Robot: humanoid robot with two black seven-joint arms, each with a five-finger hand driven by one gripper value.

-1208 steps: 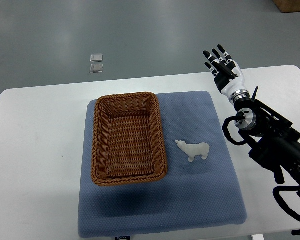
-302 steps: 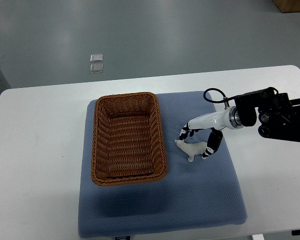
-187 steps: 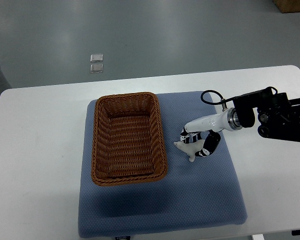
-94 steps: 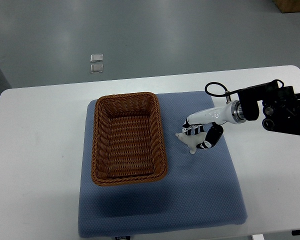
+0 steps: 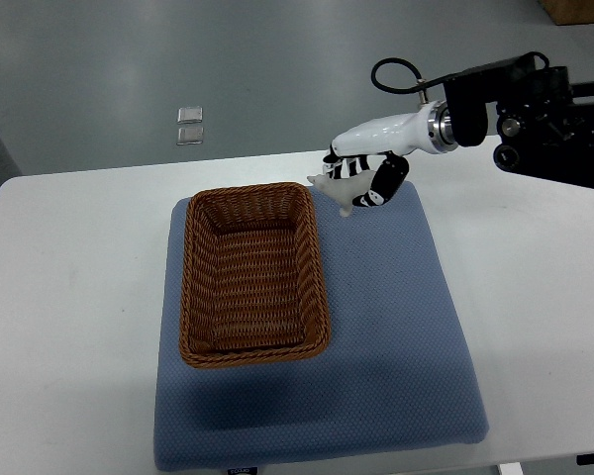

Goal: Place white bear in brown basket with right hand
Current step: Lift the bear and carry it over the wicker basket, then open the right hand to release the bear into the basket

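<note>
The right hand (image 5: 361, 176) has its fingers (image 5: 378, 184) curled around the white bear (image 5: 337, 186), held aloft just past the far right corner of the brown basket (image 5: 252, 275). This looks like the carry step. Next it should travel left and nearer until over the basket's hollow, then let go.

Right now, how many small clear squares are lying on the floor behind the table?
2. Both lie together on the grey floor past the table's far edge: one, the other just below it in the picture. None seem hidden.
</note>
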